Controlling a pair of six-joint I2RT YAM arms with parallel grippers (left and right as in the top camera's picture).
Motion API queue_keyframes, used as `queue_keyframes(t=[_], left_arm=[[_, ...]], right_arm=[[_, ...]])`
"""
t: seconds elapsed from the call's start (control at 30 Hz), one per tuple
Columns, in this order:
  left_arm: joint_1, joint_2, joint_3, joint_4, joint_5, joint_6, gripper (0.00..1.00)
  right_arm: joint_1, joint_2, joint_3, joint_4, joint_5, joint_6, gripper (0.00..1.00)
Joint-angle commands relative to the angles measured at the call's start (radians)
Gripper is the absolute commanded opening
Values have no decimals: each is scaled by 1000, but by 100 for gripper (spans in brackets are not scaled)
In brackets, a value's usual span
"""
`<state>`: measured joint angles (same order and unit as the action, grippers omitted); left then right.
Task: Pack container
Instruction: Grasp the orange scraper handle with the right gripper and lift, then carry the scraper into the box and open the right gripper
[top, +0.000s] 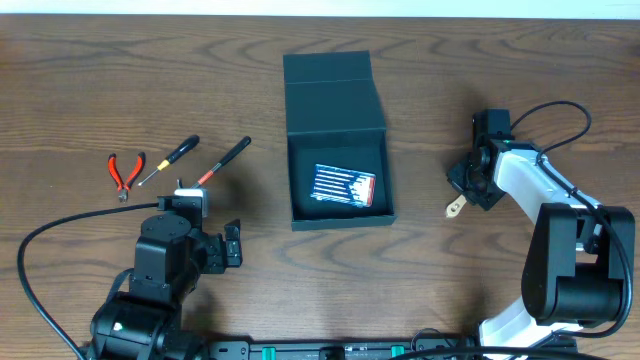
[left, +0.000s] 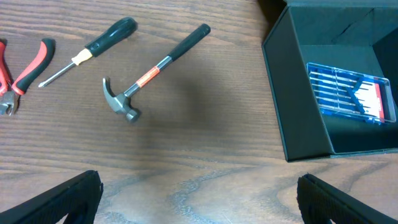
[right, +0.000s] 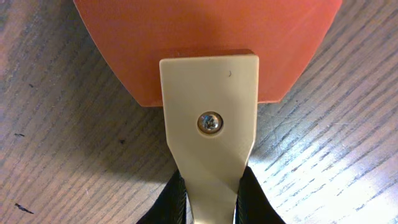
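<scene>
- We see a wooden table (top: 100, 80), dark brown with a plain grain, under everything.
- Red-handled pliers (top: 125, 171) lie at the left, nose toward the robot's side.
- Just beside them lies a screwdriver (top: 170, 160) with a black grip and yellow collar, set slantwise.
- Next we find a small hammer (left: 155, 67) — black grip, orange band, steel claw head — roughly parallel to the screwdriver and apart from it.
- We make out a clear blue pack (top: 343, 185) of thin precision drivers with a red-and-white card.
- A scraper (right: 210, 118) — beige handle with one screw, orange blade — shows over the wood.
</scene>
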<state>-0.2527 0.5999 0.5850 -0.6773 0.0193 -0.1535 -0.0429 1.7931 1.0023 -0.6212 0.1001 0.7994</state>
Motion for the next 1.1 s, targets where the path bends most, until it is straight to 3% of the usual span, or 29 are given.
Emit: queue_keyframes(t=[0.0, 0.87, 1.07], left_arm=[[-4, 0, 23, 1, -2, -2, 98], [-4, 0, 23, 1, -2, -2, 99], [-4, 0, 23, 1, -1, -2, 99]], right_arm=[[-2, 43, 13, -7, -40, -29, 1], [35, -206, 183, -173, 31, -278, 1], [84, -219, 275, -208, 27, -502, 1]])
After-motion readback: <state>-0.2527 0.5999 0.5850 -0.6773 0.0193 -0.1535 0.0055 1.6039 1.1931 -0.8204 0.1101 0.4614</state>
